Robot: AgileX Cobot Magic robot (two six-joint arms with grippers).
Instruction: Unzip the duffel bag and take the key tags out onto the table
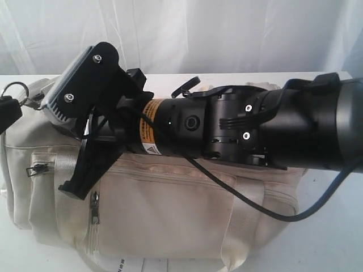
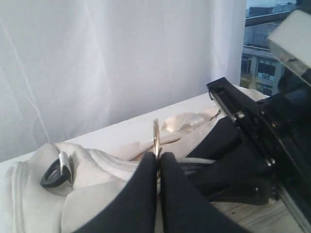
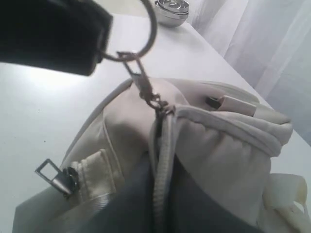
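The cream duffel bag (image 1: 170, 209) lies on the white table (image 1: 329, 238) with its grey zipper (image 3: 160, 194) closed. My left gripper (image 2: 158, 158) is shut on the metal ring (image 2: 156, 136) of the zipper pull at the bag's left end. In the right wrist view this ring (image 3: 146, 29) is linked to the zipper by a short clasp. My right gripper (image 3: 159, 167) reaches across over the bag and is shut on the zipper seam just behind the pull. In the exterior view its fingers (image 1: 79, 181) point mostly sideways over the bag's top. The key tags are hidden.
The right arm (image 1: 255, 127) spans most of the bag's top. A grey strap buckle (image 2: 57, 170) sits at the bag's end. Small zip pockets (image 1: 38, 168) face the front. A round metal object (image 3: 172, 10) stands far off on the table. White curtains hang behind.
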